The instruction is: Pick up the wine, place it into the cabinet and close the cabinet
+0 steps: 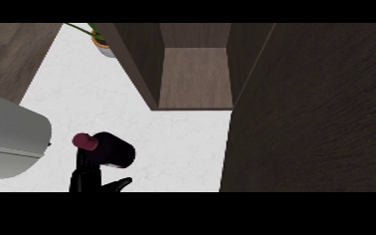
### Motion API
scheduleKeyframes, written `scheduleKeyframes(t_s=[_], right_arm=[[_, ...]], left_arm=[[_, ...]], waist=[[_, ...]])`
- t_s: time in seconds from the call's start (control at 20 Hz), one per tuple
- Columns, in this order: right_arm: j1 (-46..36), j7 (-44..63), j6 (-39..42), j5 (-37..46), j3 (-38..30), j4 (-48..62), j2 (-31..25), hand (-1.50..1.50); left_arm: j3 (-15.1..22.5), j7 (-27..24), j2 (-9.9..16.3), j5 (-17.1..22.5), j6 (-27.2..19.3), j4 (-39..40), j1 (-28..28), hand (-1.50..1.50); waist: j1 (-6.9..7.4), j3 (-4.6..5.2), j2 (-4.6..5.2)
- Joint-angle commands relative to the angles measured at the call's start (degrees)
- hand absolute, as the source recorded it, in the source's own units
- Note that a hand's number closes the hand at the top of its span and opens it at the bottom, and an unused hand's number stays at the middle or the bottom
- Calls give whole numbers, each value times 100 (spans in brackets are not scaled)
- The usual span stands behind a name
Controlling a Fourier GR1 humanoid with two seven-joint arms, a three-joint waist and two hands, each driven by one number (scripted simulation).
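The wine bottle (112, 151) is dark with a maroon cap, and its top tilts toward the upper left. It shows at the lower left, over the white counter (176, 139). My left hand (86, 176) comes in from the bottom edge right under it. Its fingers are at the bottle's neck end and its thumb sticks out to the right. The bottle's base points to the lower right, clear of the hand. The dark wood cabinet (195, 77) stands open up and to the right of the bottle, its inner shelf bare. My right hand is out of view.
The open cabinet door (305, 124) fills the right side as a large dark wood panel. A potted plant (101, 40) stands at the back left beside the cabinet wall. A grey rounded object (18, 137) sits at the left edge.
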State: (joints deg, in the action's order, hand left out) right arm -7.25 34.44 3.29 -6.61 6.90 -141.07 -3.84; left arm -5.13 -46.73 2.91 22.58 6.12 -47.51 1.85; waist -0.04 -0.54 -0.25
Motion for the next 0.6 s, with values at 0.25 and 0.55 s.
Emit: scheduleKeyframes(t_s=[0.25,0.55], right_arm=[[266,297,-32,-76,176,-697,23,-150],[-81,249,-10,-159,-39,-230,-2,-150]], left_arm=[[-241,-372,188,80,592,902,-618,-150],[-84,-442,-57,-61,242,530,-516,-150]], waist=[[-56,61,21],[-17,57,23]])
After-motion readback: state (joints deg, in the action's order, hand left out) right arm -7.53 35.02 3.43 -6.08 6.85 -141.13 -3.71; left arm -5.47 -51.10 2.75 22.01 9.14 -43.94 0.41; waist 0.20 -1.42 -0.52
